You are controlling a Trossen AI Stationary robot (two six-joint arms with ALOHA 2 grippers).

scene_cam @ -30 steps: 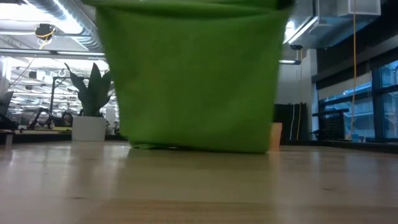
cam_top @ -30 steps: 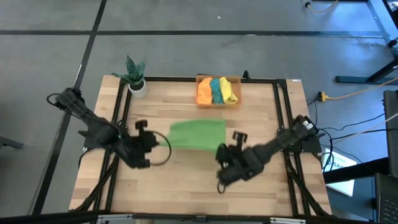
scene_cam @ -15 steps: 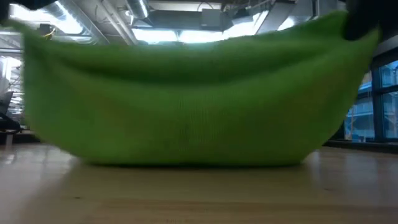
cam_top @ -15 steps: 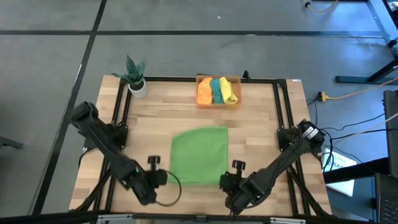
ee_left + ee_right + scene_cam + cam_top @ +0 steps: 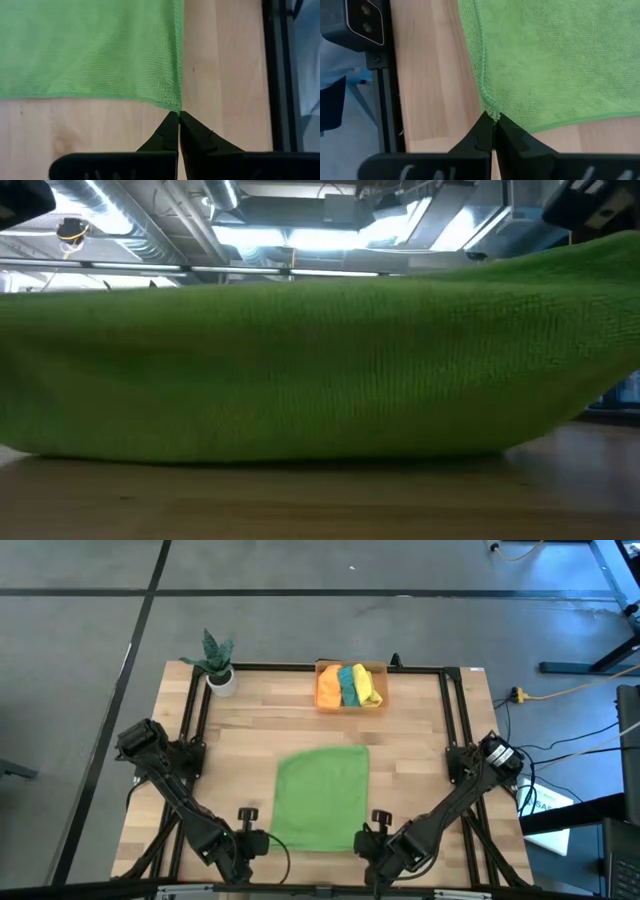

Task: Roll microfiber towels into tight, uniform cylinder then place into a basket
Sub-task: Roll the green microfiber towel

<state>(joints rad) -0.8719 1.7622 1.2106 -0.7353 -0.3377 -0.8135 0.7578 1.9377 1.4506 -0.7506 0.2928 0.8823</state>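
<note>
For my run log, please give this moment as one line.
stage: spreading green towel flat | left gripper: shut on near corner | right gripper: shut on other near corner | basket: three rolled towels inside

Four towels — one green towel (image 5: 321, 798) spread flat, three rolled (image 5: 350, 686) — one basket (image 5: 351, 708), one plant (image 5: 217, 658).

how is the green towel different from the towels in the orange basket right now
The green towel lies spread out on the table; the orange towel, teal towel and yellow towel are bundled up side by side. It sits near the front edge; they sit in the basket at the back. The left gripper and right gripper pinch its near corners; nothing holds them. All are soft cloths.
</note>
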